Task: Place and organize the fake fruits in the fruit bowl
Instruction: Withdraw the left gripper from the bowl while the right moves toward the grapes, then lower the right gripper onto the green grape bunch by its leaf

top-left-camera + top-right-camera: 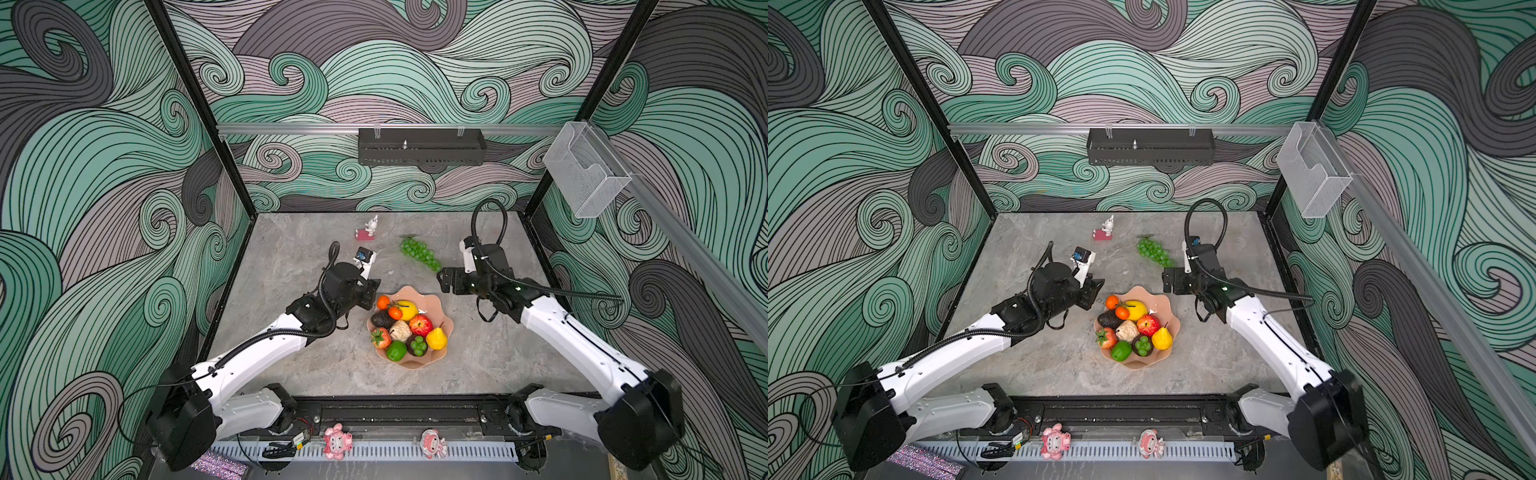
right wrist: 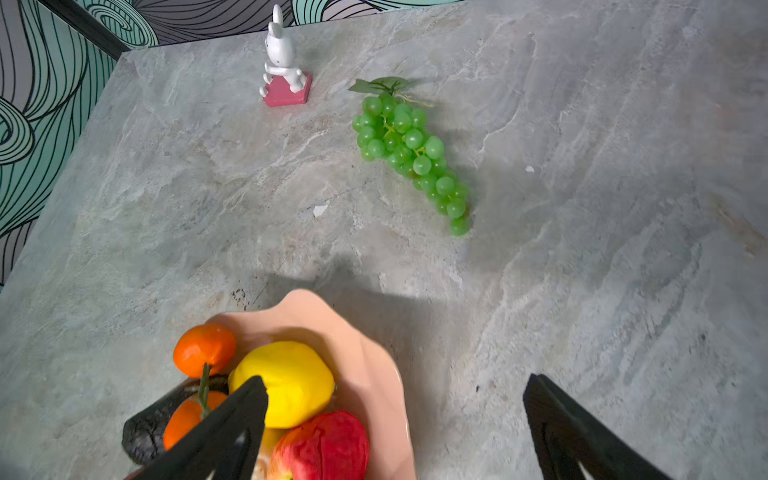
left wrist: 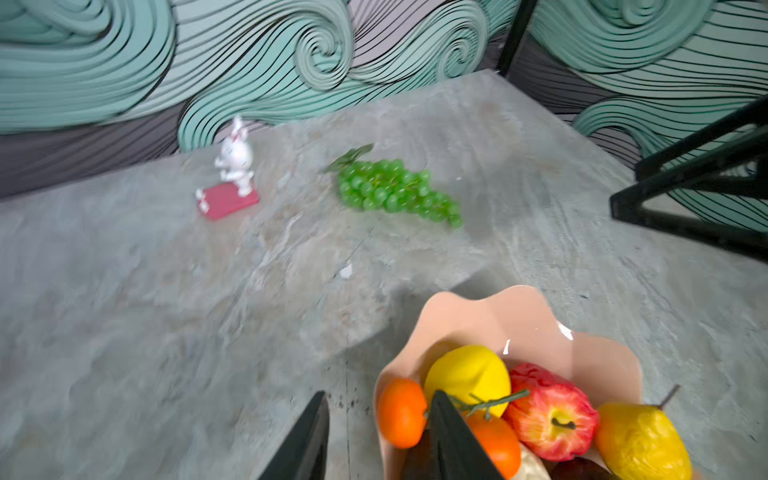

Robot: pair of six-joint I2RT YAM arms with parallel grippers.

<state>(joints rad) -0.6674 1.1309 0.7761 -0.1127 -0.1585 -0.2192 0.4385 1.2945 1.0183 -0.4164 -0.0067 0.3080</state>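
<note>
One fake fruit lies outside the dish. The green grape bunch [image 1: 419,251] is on the bench [image 1: 291,353], beyond the far side of the fruit bowl [image 1: 439,304] and apart from it, with the rabbit figurine [image 1: 369,229] further left. About ten pieces sit packed and touching in the near and left parts of the bowl. That leaves bare pink at its far right, probably the room meant for the bunch.

The right jaws stand wide and empty past the bowl's far-right rim, just beside the bunch's near tip. That spread would suit a broad, lumpy cluster, and this arm is the closer one. The left jaws are parted more narrowly and hold nothing. They sit at the bowl's far-left rim, one finger above the oranges [image 3: 401,411], the other outside the rim.
</note>
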